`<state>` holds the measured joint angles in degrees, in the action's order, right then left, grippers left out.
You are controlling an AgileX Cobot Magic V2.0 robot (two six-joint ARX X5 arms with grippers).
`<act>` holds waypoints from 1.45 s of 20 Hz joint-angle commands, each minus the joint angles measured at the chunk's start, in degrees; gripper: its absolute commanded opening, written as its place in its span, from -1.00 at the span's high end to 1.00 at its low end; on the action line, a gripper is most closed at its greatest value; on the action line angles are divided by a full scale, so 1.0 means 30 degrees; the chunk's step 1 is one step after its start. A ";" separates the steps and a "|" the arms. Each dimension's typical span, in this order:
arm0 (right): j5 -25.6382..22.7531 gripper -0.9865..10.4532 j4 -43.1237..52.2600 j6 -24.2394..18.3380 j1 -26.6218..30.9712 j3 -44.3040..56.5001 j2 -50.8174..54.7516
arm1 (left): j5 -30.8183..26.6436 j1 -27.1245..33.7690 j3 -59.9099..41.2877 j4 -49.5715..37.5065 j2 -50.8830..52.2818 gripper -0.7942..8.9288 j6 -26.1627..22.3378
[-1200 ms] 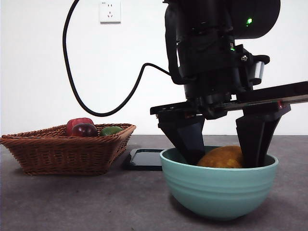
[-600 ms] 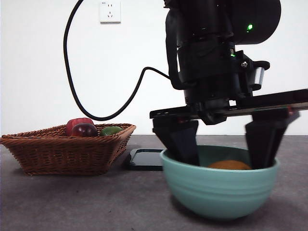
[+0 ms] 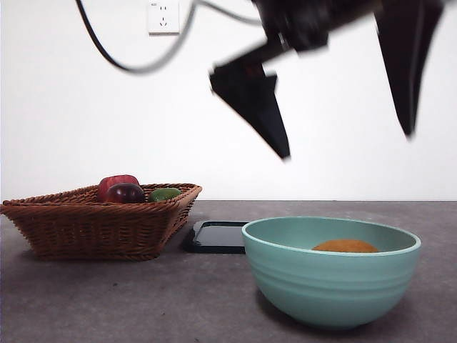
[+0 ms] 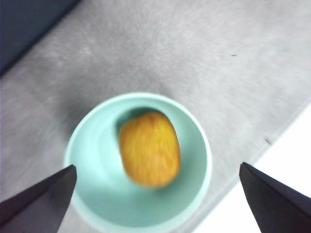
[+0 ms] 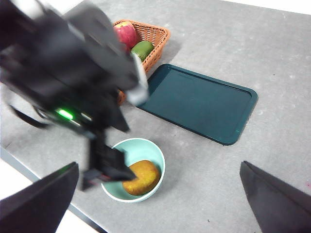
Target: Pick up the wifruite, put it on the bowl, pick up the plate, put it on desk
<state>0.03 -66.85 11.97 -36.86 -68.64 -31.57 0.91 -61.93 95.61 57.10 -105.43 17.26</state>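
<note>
The wifruite [image 3: 345, 246] lies inside the teal bowl [image 3: 330, 286], which stands on the desk [image 3: 107, 300] at the near right. At the far left, a wicker basket [image 3: 100, 221] holds a red apple [image 3: 114, 183], a dark fruit [image 3: 126, 193] and a green fruit [image 3: 165, 194]; a dark tray [image 3: 216, 236] lies flat between basket and bowl. The left gripper [image 3: 343, 107] hangs well above the bowl, jaws spread wide and empty. The right gripper [image 5: 155, 194] is high over the desk, also wide open, holding nothing.

Teal-green bowl [image 3: 330, 275]: smooth, glazed-looking, faintly ridged wall with soft sheen. Wifruite [image 4: 149, 148]: dull, finely rough orange-brown skin. Desk [image 3: 107, 300]: matt, mottled grey surface. Basket [image 3: 100, 220]: woven brown wicker, coarse. Tray [image 5: 199, 103]: smooth dark teal, plastic-looking, slight gloss. Red apple [image 5: 126, 34]: shiny skin.
</note>
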 commanded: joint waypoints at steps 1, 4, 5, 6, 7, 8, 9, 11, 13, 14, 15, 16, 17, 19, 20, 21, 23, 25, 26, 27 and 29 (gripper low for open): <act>-0.0007 -0.35 0.0226 -0.0160 -0.0168 -0.0408 -0.0036 | -0.0036 -0.0226 0.0495 0.1064 0.1180 -0.52 -0.0605; -0.0007 -0.35 0.0175 -0.0160 -0.0168 -0.0408 -0.0036 | -0.0036 -0.0277 0.0495 0.2528 0.3585 -0.52 -0.1246; -0.0007 -0.35 0.0175 -0.0160 -0.0168 -0.0408 -0.0036 | -0.0036 -0.0277 0.0495 0.2827 0.4386 -0.52 -0.1457; -0.0022 -0.35 0.0189 -0.0175 -0.0168 -0.0408 -0.0036 | -0.0044 -0.0270 0.0495 0.3140 0.5340 -0.52 -0.1661; -0.0022 -0.35 0.0226 -0.0160 -0.0168 -0.0408 -0.0036 | -0.0044 -0.0270 0.0495 0.3432 0.6222 -0.52 -0.1843; -0.0022 -0.35 0.0248 -0.0160 -0.0168 -0.0408 -0.0036 | -0.0051 -0.0270 0.0495 0.3854 0.7147 -0.52 -0.2200; -0.0015 -0.35 0.0255 -0.0160 -0.0168 -0.0408 -0.0036 | -0.0342 -0.0277 0.0495 0.4364 0.7992 -0.52 -0.2550; -0.0015 -0.35 0.0262 -0.0160 -0.0168 -0.0408 -0.0036 | -0.1523 -0.0270 0.0488 0.5515 0.9639 -0.52 -0.3169; -0.0015 -0.35 0.0270 -0.0138 -0.0168 -0.0408 -0.0036 | -0.1894 -0.0204 0.0481 0.5967 1.1249 -0.52 -0.3402; -0.0015 -0.35 0.0262 -0.0146 -0.0168 -0.0408 -0.0036 | -0.1894 -0.0138 0.0466 0.5974 1.2094 -0.52 -0.3614; -0.0007 -0.35 0.0262 -0.0146 -0.0168 -0.0408 -0.0036 | -0.1894 -0.0073 0.0452 0.6011 1.2976 -0.52 -0.3847; -0.0015 -0.35 0.0262 -0.0146 -0.0168 -0.0408 -0.0036 | -0.1894 -0.0073 0.0379 0.6025 1.3814 -0.52 -0.4044; -0.0015 -0.35 0.0262 -0.0146 -0.0168 -0.0408 -0.0036 | -0.1894 -0.0073 0.0168 0.6011 1.4702 -0.52 -0.4073; -0.0015 -0.35 0.0262 -0.0146 -0.0168 -0.0408 -0.0036 | -0.1894 -0.0073 -0.0896 0.5639 1.6619 -0.52 -0.4539; -0.0015 -0.35 0.0284 -0.0146 -0.0168 -0.0408 -0.0036 | -0.1894 -0.0073 -0.1639 0.5289 1.7609 -0.52 -0.4736; -0.0015 -0.35 0.0277 -0.0146 -0.0168 -0.0408 -0.0036 | -0.1894 -0.0073 -0.2470 0.4801 1.8629 -0.51 -0.4794; -0.0015 -0.35 0.0270 -0.0146 -0.0168 -0.0408 -0.0036 | -0.1894 -0.0073 -0.4153 0.4109 2.0524 -0.52 -0.4692; -0.0015 -0.35 0.0270 -0.0146 -0.0168 -0.0408 -0.0036 | -0.1894 -0.0073 -0.5770 0.3439 2.2177 -0.52 -0.3905; -0.0015 -0.35 0.0270 -0.0146 -0.0168 -0.0408 -0.0036 | -0.1894 -0.0073 -0.6572 0.2907 2.2855 -0.51 -0.3322; -0.0007 -0.35 0.0284 -0.0109 -0.0168 -0.0408 -0.0036 | -0.1894 -0.0073 -0.7533 0.2317 2.3547 -0.52 -0.2630; -0.0015 -0.35 0.0277 -0.0109 -0.0168 -0.0408 -0.0036 | -0.1894 -0.0073 -0.9129 0.1800 2.4429 -0.52 -0.2033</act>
<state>0.03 -66.65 11.86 -36.86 -68.64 -31.57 -4.58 -61.63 67.96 63.20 -31.62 9.32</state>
